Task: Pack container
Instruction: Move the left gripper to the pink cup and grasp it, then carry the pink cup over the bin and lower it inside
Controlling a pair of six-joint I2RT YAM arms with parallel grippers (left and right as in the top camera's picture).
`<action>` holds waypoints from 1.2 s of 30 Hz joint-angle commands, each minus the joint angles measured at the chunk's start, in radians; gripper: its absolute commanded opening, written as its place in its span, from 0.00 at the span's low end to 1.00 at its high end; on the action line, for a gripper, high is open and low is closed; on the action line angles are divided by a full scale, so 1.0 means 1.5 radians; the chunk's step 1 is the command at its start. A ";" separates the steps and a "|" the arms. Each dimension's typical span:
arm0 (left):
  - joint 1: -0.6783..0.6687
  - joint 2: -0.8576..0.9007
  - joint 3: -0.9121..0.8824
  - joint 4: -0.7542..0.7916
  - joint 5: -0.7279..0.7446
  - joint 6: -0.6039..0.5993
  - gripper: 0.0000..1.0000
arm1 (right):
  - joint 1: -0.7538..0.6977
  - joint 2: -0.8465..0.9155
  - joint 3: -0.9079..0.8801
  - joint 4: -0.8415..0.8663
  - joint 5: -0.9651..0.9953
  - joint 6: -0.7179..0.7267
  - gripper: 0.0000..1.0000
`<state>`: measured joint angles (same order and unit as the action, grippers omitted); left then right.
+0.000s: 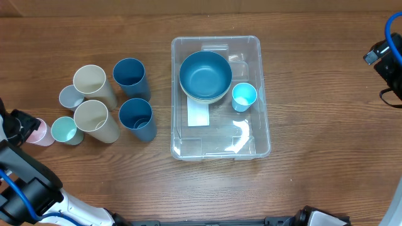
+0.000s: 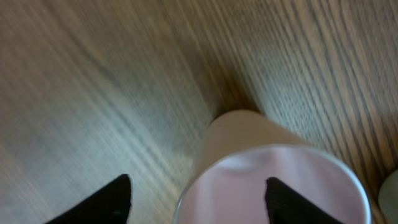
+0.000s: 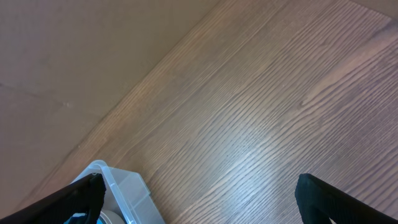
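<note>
The clear container (image 1: 221, 143) sits in the middle of the table, with a white label (image 1: 198, 115) on its base. Inside it are a blue bowl (image 1: 205, 75) nested in a pale bowl and a small light-blue cup (image 1: 244, 96). At the far left my left gripper (image 1: 22, 125) stands open over a pink cup (image 1: 40, 134). In the left wrist view the pink cup (image 2: 273, 174) has one finger (image 2: 289, 202) inside it and the other (image 2: 109, 202) outside, neither pressing the wall. My right gripper (image 3: 199, 193) is open above bare wood at the far right (image 1: 383, 56), well away from the container.
Left of the container stand two tall beige cups (image 1: 94, 83) (image 1: 95, 119), two dark blue cups (image 1: 130, 78) (image 1: 137, 118), a small grey-blue cup (image 1: 70, 97) and a small teal cup (image 1: 65, 130). The pink cup is right beside the teal one.
</note>
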<state>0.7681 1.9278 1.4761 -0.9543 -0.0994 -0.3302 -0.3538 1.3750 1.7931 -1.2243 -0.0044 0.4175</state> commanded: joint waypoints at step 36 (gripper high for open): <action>-0.852 -0.146 0.369 -0.133 0.073 0.308 0.04 | -0.003 0.002 0.003 0.002 -0.003 0.001 1.00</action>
<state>-0.3817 1.6012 2.0369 -1.1740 0.0971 0.0414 -0.3538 1.3758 1.7931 -1.2243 -0.0036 0.4179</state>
